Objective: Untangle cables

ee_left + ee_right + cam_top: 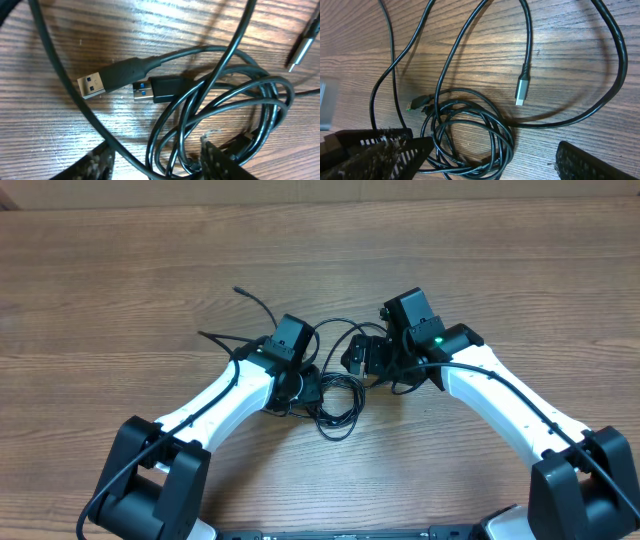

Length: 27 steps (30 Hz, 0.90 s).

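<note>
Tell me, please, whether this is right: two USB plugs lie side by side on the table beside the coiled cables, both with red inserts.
Not quite: the inserts are blue, not red, as the left wrist view shows. The two USB plugs do lie side by side on the table beside the coiled cables.

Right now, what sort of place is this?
Probably a robotics lab or test bench: a left arm and right arm work at a wood-grain table, over tangled black cables with USB plugs.
</note>
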{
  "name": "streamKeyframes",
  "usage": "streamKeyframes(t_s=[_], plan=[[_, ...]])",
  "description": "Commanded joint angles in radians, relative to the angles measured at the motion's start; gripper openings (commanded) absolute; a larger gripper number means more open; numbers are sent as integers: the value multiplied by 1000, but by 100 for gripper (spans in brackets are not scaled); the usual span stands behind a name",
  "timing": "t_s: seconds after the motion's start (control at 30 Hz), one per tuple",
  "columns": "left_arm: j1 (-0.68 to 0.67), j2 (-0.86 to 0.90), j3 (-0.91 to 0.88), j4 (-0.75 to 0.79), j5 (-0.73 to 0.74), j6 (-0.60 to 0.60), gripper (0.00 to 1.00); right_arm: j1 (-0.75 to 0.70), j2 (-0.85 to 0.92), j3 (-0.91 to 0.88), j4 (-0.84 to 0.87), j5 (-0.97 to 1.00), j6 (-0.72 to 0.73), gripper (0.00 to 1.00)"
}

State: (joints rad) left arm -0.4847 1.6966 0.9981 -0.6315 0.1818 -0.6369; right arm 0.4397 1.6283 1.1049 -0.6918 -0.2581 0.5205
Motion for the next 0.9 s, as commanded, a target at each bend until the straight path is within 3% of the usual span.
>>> streamKeyframes(t_s=[0.0, 0.17, 0.27, 0.43, 0.6, 0.87], plan=[[0, 4, 27, -29, 3, 5, 52, -3, 3, 11, 5, 4, 0, 100], [4, 3, 32, -58, -8, 37, 50, -3, 3, 11, 5, 3, 0, 100], [8, 3, 82, -92, -6, 41, 54, -3, 3, 11, 5, 3, 0, 100], [8, 3, 266, -294, -63, 45, 53, -3, 3, 11, 5, 4, 0, 100], [1, 6, 257, -400, -58, 6, 48, -3, 3, 11, 5, 4, 0, 100], [-66, 7, 138, -378, -16, -63, 67, -3, 3, 11, 5, 3, 0, 100]])
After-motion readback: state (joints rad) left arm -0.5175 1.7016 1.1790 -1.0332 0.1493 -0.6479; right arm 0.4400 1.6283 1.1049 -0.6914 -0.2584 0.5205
